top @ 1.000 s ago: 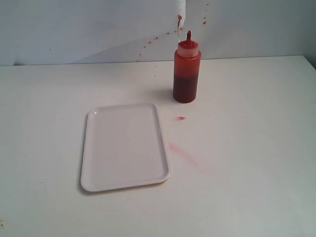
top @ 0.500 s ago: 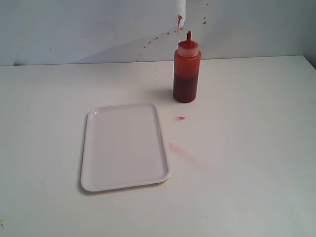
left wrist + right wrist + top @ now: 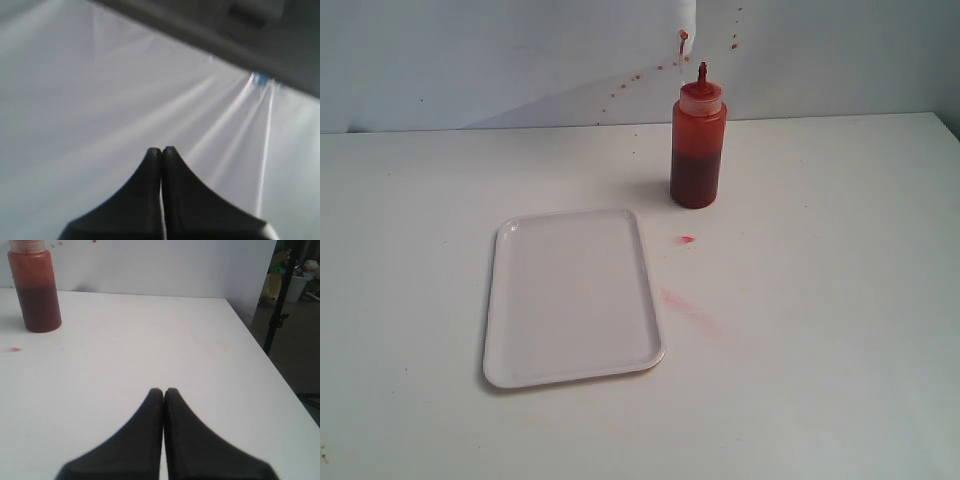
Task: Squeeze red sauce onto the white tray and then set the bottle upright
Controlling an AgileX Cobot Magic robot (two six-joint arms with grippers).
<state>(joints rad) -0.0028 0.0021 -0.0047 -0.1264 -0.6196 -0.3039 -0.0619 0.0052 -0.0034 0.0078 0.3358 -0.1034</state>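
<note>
Bottle: the bottle stands upright on the surface, near its far side, nozzle up; nothing touches it
Tray: the white tray lies flat, nearer than the bottle and to its left in the exterior view, apart from it; its floor is bare, no sauce on it
Sauce: the red sauce sits dark in the lower part of the bottle, so I judge the squeezing has not begun
Why so placed: bottle upright and clear on all sides looks like a start layout, open to a side grasp, with the tray close enough for a short carry
Left pincer: the left pincer has its tips pressed together and holds nothing; it faces only a creased white sheet
Right pincer: the right pincer is closed and empty, low over the surface, well apart from the bottle, and must open before any grasp
Stains: a small red spot and a pink smear mark the surface between bottle and tray; reddish specks dot the backdrop
Hidden: neither arm shows in the exterior view; the right wrist view cuts off the bottle's cap and misses the tray; the left wrist view shows no task thing, and the dark band along its edge is too blurred to name
</note>
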